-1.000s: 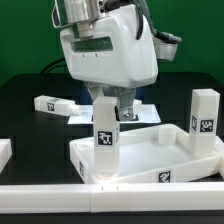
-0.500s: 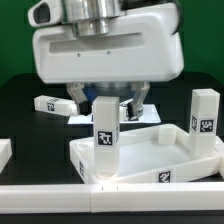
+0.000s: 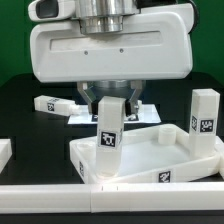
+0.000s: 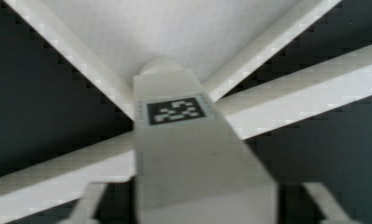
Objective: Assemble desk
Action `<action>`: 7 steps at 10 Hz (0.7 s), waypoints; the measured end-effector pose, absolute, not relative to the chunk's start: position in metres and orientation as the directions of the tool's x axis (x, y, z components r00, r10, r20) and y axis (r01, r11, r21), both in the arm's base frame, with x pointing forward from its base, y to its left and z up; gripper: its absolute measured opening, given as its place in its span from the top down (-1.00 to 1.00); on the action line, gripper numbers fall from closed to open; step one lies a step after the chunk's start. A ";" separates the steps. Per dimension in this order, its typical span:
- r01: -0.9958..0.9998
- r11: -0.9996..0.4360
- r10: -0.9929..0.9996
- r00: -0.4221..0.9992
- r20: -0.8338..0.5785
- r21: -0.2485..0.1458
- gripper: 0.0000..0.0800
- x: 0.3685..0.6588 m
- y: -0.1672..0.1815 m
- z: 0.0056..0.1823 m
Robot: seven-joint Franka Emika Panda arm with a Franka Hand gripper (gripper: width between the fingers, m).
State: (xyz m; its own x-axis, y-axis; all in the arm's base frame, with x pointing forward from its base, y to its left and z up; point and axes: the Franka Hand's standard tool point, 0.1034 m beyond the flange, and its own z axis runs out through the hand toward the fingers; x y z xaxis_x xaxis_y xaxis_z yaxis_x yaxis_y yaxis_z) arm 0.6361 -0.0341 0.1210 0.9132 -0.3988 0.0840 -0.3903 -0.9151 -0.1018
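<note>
Gripper (image 3: 111,106), fingers astride upright leg (image 3: 108,140) at tabletop's (image 3: 130,172) seven o'clock corner, clamped or slightly apart impossible to tell

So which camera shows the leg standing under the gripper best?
The exterior view: the leg shows at full height, upright at a corner of the tabletop, tag facing the camera, its top just under the gripper. The wrist view looks down along the leg, foreshortened, with the tabletop rim beyond it.

White boxy pincer (image 3: 112,108); grey ribbed wrist (image 3: 105,10)
</note>
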 end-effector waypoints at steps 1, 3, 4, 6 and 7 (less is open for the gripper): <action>-0.462 -0.880 -0.471 0.879 0.075 -0.108 0.25 0.636 -0.034 0.121; -0.650 -0.749 -0.659 0.751 0.045 -0.129 0.27 0.635 -0.036 0.120; -0.794 -0.592 -0.802 0.597 0.007 -0.142 0.27 0.633 -0.038 0.120; -0.927 -0.345 -0.932 0.357 -0.061 -0.146 0.27 0.632 -0.043 0.119; -0.944 -0.299 -0.948 0.311 -0.068 -0.142 0.27 0.631 -0.043 0.119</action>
State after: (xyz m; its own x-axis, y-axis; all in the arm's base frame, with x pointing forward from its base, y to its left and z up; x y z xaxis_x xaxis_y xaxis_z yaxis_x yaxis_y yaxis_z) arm 0.6313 -0.0427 0.1194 0.3107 -0.9481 -0.0678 -0.9436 -0.2991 -0.1421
